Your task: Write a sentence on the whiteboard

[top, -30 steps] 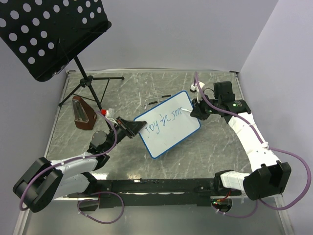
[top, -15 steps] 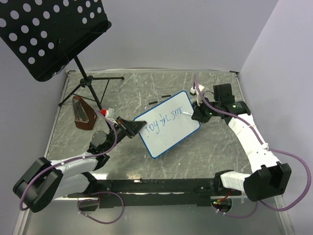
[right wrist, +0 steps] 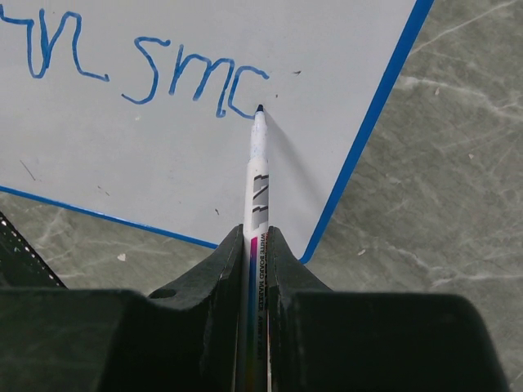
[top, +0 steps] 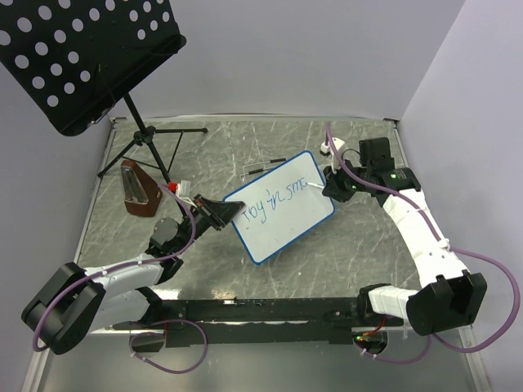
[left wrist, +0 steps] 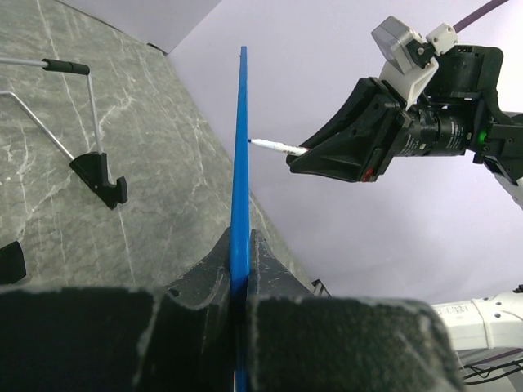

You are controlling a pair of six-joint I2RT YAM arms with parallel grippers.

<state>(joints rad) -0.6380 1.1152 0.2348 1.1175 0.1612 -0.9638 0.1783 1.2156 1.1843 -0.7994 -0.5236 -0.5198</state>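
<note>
The whiteboard (top: pixel 282 214), white with a blue frame, is held tilted above the table's middle. My left gripper (top: pixel 222 214) is shut on its left edge; in the left wrist view the blue edge (left wrist: pixel 242 163) runs between the jaws. Blue handwriting (top: pixel 274 198) crosses the board, one line reading roughly "toy in smc" (right wrist: pixel 196 77). My right gripper (top: pixel 331 188) is shut on a white marker (right wrist: pixel 257 188). The marker's tip (right wrist: pixel 259 109) touches the board at the end of the last letter, near the board's right edge.
A black perforated music stand (top: pixel 78 57) on a tripod stands at the back left. A brown wedge-shaped object (top: pixel 137 189) lies left of the board. A metal wire stand with black grips lies just behind the board. The table's right rim (top: pixel 400 131) is close to my right arm.
The right gripper shifted slightly along the board's right end with the marker; the last word has grown by a stroke. The left gripper and board stay put.
</note>
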